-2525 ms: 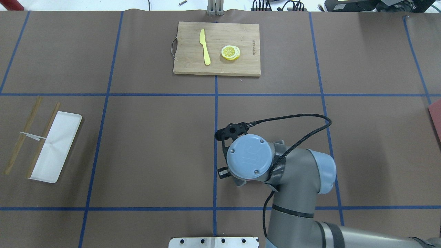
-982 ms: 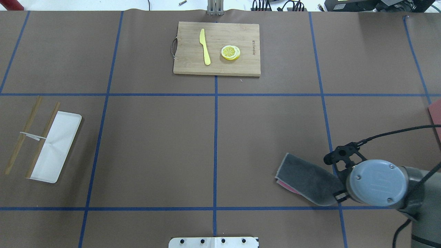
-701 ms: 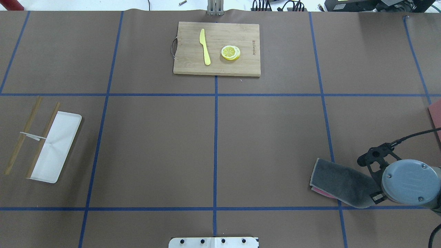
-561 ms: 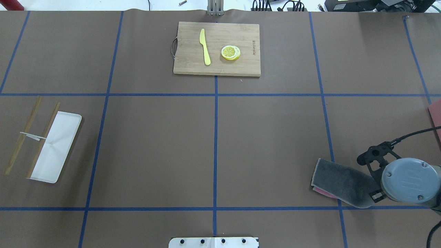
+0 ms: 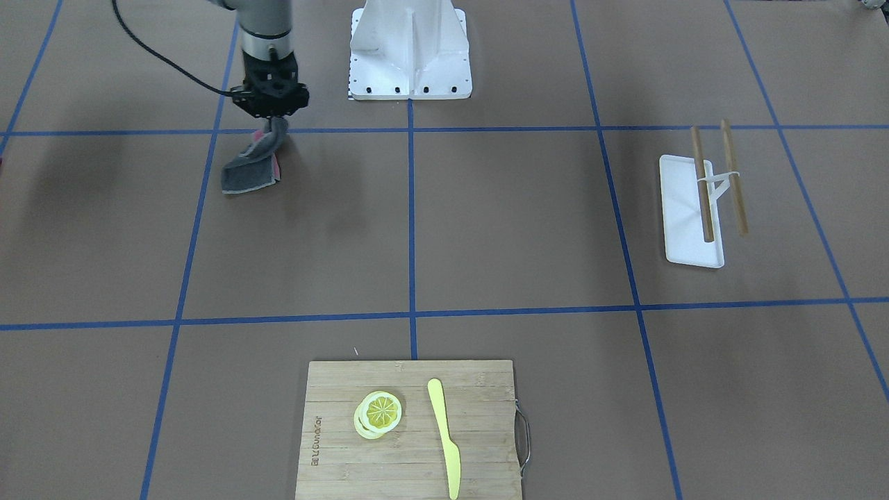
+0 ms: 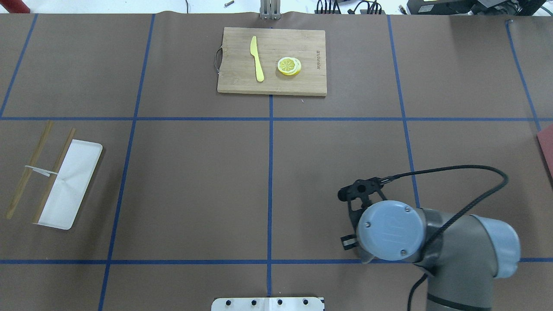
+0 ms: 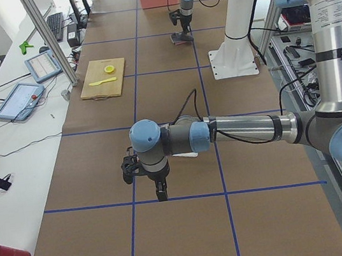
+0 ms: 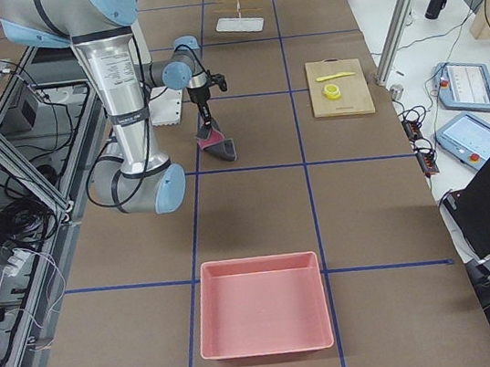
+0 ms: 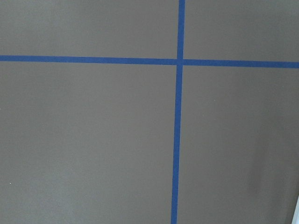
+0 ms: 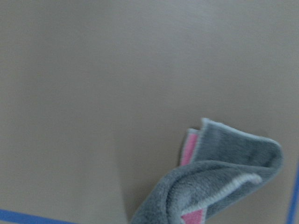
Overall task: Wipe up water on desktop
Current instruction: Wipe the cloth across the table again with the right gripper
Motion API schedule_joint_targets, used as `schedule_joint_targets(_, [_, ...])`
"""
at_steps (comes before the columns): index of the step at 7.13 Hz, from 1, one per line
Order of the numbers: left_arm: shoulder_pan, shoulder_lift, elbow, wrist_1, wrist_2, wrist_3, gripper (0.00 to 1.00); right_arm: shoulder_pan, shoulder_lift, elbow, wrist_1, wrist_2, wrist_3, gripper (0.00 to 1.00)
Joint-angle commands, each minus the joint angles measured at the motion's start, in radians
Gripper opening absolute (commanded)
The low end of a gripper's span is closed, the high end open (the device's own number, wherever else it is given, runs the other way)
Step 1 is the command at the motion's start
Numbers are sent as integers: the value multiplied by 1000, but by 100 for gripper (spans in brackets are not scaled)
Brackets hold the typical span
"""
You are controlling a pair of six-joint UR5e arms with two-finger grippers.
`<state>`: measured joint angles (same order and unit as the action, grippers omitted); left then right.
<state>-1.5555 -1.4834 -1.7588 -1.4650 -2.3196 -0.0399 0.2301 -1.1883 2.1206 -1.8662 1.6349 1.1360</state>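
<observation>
The brown desktop [image 6: 194, 181] is crossed by blue tape lines. I make out no water on it. My right gripper [image 5: 276, 119] is shut on a grey cloth with a pink underside [image 5: 248, 170], whose lower end rests on the desktop. The cloth also shows in the right wrist view [image 10: 224, 186] and the exterior right view [image 8: 217, 147]. In the overhead view the right wrist [image 6: 389, 229] hides it. My left gripper [image 7: 160, 193] hangs well above the desktop; I cannot tell whether it is open or shut. The left wrist view shows only tabletop and a tape cross [image 9: 179, 61].
A bamboo cutting board [image 6: 233, 82] at the far middle carries a yellow knife [image 6: 257, 58] and lemon slices [image 6: 289, 66]. A white tray [image 6: 69, 183] with chopsticks [image 6: 26, 172] lies at the left. A pink bin [image 8: 265, 314] stands at the right end.
My right arm swept right with the cloth trailing on the desktop, then came back left. The cloth is now hidden under the wrist in the overhead view.
</observation>
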Motion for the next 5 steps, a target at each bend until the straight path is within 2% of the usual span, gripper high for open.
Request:
schedule_joint_targets(1, [0,2,1,0,3,0,98,-64,136,-115,264,-48,143,0])
schedule_joint_targets(2, [-2,2,2,0,3,0,98,-81,207,-198,350,-93,152,0])
schedule_joint_targets(3, [-2,2,2,0,5,0,98,-81,308,-255,354,-99,175,0])
schedule_joint_targets(4, [0,2,2,2,5,0,98,-81,321,-254,389,-105,182,0])
schedule_joint_targets(5, [0,2,1,0,3,0,98,-63,287,-248,383,-98,173,0])
